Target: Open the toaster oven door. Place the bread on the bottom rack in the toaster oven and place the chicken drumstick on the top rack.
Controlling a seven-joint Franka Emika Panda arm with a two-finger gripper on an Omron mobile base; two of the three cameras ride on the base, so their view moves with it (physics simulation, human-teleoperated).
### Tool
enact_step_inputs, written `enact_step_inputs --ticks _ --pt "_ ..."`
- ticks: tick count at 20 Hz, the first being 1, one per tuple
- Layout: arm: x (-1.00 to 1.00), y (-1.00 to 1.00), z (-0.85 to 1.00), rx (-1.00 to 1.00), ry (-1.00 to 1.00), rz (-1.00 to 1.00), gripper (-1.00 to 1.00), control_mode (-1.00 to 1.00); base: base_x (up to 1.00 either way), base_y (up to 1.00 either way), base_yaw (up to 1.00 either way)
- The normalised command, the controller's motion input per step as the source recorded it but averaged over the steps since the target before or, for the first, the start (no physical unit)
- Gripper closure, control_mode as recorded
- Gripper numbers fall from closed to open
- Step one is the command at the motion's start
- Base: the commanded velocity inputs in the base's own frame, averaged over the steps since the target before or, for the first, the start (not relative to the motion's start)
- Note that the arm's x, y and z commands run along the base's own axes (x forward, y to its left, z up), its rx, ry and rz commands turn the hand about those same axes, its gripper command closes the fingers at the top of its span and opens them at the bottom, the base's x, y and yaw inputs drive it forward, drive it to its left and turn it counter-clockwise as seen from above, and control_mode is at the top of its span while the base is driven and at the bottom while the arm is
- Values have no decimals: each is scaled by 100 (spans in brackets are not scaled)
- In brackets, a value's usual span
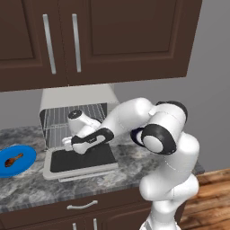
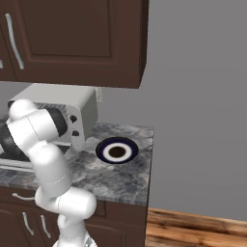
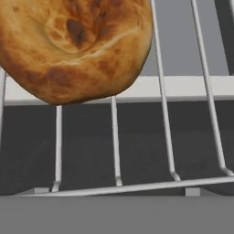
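Even, flat rendered light; soft shadows, no glare.

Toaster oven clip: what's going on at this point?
The toaster oven door is folded down flat and the arm is reaching into the cavity. The hand view shows the bread lying on a wire rack; which rack it is cannot be told. The claw is open, holding nothing. The drumstick lies on the blue plate left of the oven, not yet moved.

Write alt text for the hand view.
A round golden-brown bread lies on a silver wire rack, at the upper left of the frame. Through the wires a pale ledge and a dark surface below show.
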Motion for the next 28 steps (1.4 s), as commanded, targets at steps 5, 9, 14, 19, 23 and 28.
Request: enact_step_inputs --ticks 5,9,14,19,23,28 --pt "33 3 1 -4 -1 -3 -100 -100 0 0 0" --pt "30 4 0 -5 -4 -3 -100 -100 0 0 0" --pt "10 8 2 -6 -12 0 -100 -100 0 0 0" --pt "15 5 2 -5 -10 -1 -100 -100 0 0 0" --pt "32 0 -2 -3 -2 -1 -100 -100 0 0 0" --pt "8 4 0 0 -2 -1 -100 -100 0 0 0"
